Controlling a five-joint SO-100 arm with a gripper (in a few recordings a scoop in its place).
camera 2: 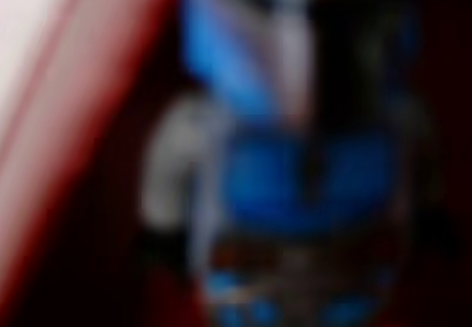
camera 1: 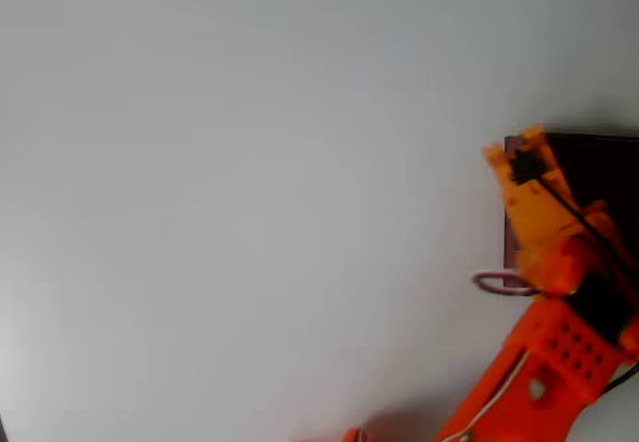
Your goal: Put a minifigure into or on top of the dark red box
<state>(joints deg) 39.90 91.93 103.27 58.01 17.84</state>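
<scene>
The dark red box (camera 1: 589, 168) sits at the right edge of the overhead view, partly covered by the orange arm. My gripper (camera 1: 514, 158) hangs over the box's left wall near its far corner. In the wrist view the blue minifigure (camera 2: 295, 172) looms very close and blurred, with the box's reddish wall (camera 2: 81, 142) running diagonally on the left and its dark interior around the figure. My fingers cannot be made out in that blur, so I cannot tell whether they hold the figure.
A plain white table (camera 1: 250, 203) spreads to the left of the box. A small grey wire loop (camera 1: 499, 283) pokes out beside the arm at the box's near left corner.
</scene>
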